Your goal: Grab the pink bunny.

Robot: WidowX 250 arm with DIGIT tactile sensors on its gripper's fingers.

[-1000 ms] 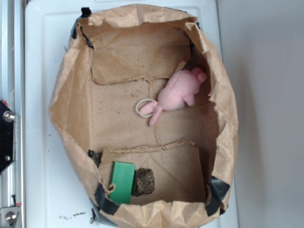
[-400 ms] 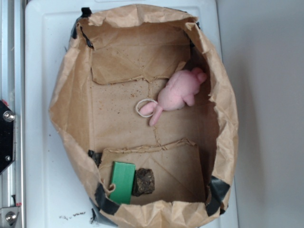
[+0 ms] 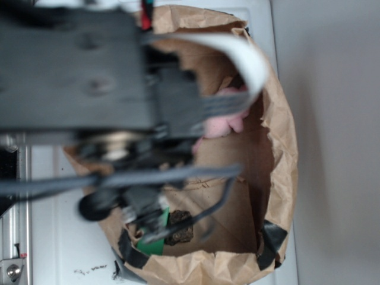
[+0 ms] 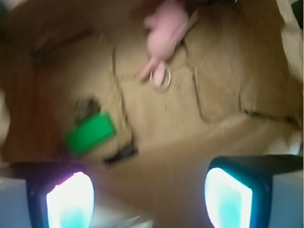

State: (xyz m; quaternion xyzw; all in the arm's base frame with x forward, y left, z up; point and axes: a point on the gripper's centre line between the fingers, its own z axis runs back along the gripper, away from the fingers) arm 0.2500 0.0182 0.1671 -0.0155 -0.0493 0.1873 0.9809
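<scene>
Gripper (image 4: 149, 190) spread wide, empty, now above bag (image 3: 279, 148), absent a second ago. Pink bunny (image 4: 164, 33) unmoved, well ahead. Approach begun; grasp pending.

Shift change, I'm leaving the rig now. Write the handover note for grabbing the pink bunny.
Gripper: open, empty, above the paper bag, fingers spread wide.
Pink bunny: lying on the bag floor at the far end in the wrist view, ears by a small white ring; untouched.
Green block and brown lump: at the other end, apart from the bunny.
Done: arm is over the bag.
Left: move over the bunny, descend, close, lift.
</scene>
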